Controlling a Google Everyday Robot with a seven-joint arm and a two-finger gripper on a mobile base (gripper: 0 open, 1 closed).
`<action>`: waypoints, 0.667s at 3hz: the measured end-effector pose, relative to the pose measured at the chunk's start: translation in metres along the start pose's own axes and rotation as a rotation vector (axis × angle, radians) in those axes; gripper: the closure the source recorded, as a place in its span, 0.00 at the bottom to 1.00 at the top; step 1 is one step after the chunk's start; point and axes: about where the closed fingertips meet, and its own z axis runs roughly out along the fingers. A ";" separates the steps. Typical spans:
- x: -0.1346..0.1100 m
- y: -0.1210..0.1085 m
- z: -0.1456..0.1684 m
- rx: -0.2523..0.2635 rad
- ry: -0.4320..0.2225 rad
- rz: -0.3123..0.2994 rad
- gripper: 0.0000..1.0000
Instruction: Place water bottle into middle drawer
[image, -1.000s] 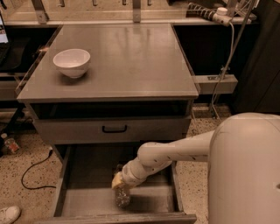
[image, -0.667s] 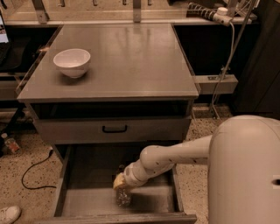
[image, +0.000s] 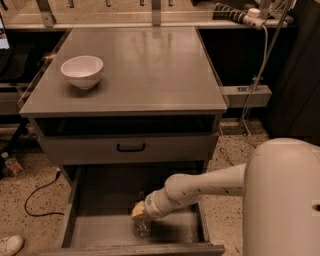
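Inside the open middle drawer (image: 100, 222), the water bottle (image: 142, 228) is seen upright under the gripper (image: 138, 211).
A white bowl (image: 82, 71) is set at the left of the grey surface (image: 150, 70). Below the drawer front (image: 90, 148), the bottle is stood on the middle drawer's floor, right of centre. Its top seems to be clasped by the fingers, though they are poorly seen. The arm (image: 200, 187) is extended in from the right.

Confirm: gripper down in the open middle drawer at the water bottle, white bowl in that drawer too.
One error: camera view shows the white bowl on the cabinet top. The gripper is in the middle drawer at the water bottle.
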 end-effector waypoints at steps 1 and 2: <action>0.009 -0.006 0.002 -0.007 -0.001 0.023 1.00; 0.010 -0.006 0.002 -0.007 -0.001 0.025 0.84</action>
